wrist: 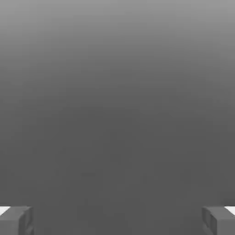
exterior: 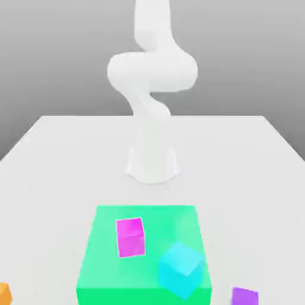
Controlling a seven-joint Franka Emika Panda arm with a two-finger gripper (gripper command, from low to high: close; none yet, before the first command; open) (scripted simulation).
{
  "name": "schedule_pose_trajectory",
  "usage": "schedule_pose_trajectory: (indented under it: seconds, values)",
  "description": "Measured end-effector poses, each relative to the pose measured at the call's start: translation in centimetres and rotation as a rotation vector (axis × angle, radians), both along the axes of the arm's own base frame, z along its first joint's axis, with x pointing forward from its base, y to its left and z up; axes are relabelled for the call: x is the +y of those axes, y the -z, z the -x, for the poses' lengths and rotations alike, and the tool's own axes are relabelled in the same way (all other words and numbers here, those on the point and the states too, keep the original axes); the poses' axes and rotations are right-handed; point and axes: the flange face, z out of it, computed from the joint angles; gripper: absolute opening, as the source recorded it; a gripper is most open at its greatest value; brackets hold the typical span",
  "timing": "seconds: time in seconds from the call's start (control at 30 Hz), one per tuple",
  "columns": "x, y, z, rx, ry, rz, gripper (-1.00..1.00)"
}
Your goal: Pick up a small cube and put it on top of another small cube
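Orange cube (exterior: 4,293) sits on the white table (exterior: 53,161) at the exterior view's left edge, well apart from the cyan cube (exterior: 181,268) on the green block (exterior: 101,262). Gripper (wrist: 117,220) fingers (wrist: 16,220) stand wide apart, holding nothing.

Orange cube (exterior: 4,293) on table; cyan cube (exterior: 181,268) on green block.

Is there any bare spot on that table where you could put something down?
Yes. The white table is bare on both sides of the arm's base and behind it. It is crowded up front: the green platform carries the magenta cube and cyan cube, flanked by the orange cube and purple cube.
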Motion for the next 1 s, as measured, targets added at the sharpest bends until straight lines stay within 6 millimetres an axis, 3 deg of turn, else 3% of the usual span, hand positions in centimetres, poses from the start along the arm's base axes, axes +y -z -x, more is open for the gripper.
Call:
schedule_pose_trajectory:
  seconds: [0.27,0.5,0.67,0.77,1.0]
  values:
    - [-5.8,9.5,-8.9,0.167,0.358,-0.088,0.0]
    - [-12.7,19.6,-13.7,0.287,0.655,-0.189,0.0]
    - [-18.7,27.4,-14.9,0.361,0.881,-0.282,0.0]
    - [-21.2,32.3,-15.2,0.404,0.997,-0.341,0.0]
    - [-26.7,43.6,-13.8,0.493,1.28,-0.506,0.0]
